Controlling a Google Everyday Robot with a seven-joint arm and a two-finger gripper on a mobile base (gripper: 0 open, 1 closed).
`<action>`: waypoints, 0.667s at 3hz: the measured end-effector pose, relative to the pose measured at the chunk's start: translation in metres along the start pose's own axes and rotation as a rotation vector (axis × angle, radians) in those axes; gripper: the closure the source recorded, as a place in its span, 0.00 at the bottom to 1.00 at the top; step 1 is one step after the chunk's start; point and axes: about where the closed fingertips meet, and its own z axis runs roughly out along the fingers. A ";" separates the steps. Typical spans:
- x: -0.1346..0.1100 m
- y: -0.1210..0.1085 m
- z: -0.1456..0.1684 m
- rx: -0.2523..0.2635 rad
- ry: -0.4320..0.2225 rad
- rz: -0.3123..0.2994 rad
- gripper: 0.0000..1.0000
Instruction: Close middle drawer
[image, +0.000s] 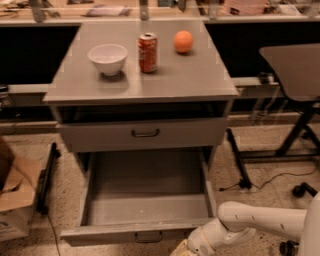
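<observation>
One raised camera looks down at the cabinet (200, 75) front, end effector (181, 248) at the view's lower edge.

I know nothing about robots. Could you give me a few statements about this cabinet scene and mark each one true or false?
1. The middle drawer is pulled far out and its tray looks empty. True.
2. The soda can stands between the bowl and the orange. True.
3. The bowl lies inside the open drawer. False: it sits on the cabinet top.
4. The robot's tool hovers above the cabinet top. False: it is low at the picture's bottom edge, near the right end of the middle drawer's front panel.
5. The soda can lies on its side. False: it stands upright.
</observation>
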 end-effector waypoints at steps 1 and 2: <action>0.013 -0.015 0.013 -0.041 0.029 0.001 1.00; -0.001 -0.074 0.010 -0.029 0.031 -0.032 1.00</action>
